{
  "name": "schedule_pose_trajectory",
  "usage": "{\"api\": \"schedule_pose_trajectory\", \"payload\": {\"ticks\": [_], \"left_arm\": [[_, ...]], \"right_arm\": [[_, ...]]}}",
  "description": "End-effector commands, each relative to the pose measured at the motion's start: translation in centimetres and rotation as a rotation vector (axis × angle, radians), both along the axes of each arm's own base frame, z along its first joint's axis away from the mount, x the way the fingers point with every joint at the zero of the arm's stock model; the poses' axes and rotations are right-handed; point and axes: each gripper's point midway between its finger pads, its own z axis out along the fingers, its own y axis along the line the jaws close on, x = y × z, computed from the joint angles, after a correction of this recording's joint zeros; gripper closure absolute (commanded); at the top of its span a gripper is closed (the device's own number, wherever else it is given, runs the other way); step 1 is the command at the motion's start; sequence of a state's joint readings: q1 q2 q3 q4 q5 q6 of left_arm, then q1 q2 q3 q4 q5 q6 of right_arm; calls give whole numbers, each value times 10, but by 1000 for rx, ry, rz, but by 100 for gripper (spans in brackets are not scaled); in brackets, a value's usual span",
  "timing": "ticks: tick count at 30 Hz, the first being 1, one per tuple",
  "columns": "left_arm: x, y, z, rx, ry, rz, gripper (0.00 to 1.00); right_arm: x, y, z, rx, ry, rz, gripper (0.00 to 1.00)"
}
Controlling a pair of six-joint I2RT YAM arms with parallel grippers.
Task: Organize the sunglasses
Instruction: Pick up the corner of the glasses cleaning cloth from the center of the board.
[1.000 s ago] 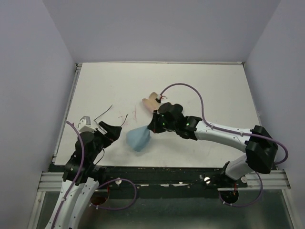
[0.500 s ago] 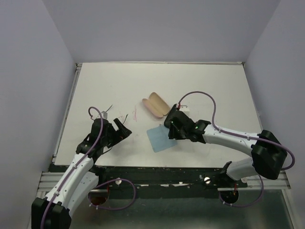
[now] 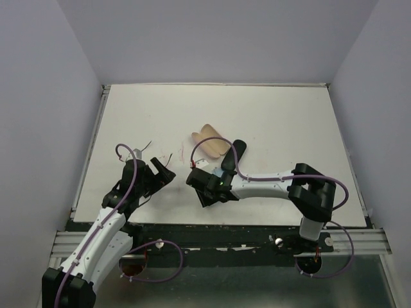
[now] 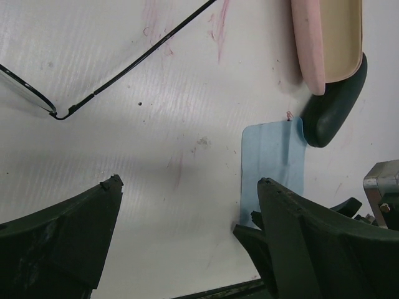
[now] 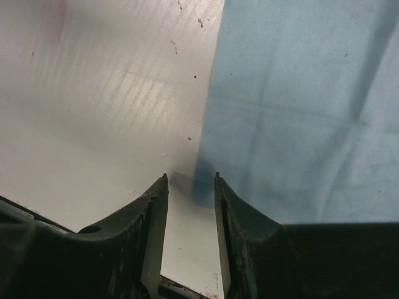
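I am viewing a light-blue cloth [image 5: 299, 112], matt and softly creased. The white table [image 5: 106, 93] is showing a ribbed, faintly glossy finish.

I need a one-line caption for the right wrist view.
Right gripper, slightly open, at the corner of a blue cloth on a white table.

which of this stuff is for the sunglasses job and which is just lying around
For the job: thin wire-framed glasses, open pink case, blue cloth.
Just lying about, likely: dark case, red scribble marks.
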State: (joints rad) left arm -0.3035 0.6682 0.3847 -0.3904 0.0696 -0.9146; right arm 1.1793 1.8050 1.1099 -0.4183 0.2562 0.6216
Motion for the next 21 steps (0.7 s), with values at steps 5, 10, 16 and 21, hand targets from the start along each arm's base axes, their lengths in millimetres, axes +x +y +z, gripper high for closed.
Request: {"api": "schedule_pose_trajectory", "payload": {"ticks": [5,10,16,21], "left_arm": [[-1,-17,-3,-51,-11,-76,1],[-16,-51,-1,30,-44,-261,1],[-49,-95,-4,127,-98,-529,10],[-63,-129,-11,190,-98,-667,23]], "right_arm": [[-3,-17,14,-21,-33,-20,54],[9,-49,28,11,-63,-165,49],[25,-98,31,142,46,-355,49],[36,-127,25,207,100,-463,49]]}}
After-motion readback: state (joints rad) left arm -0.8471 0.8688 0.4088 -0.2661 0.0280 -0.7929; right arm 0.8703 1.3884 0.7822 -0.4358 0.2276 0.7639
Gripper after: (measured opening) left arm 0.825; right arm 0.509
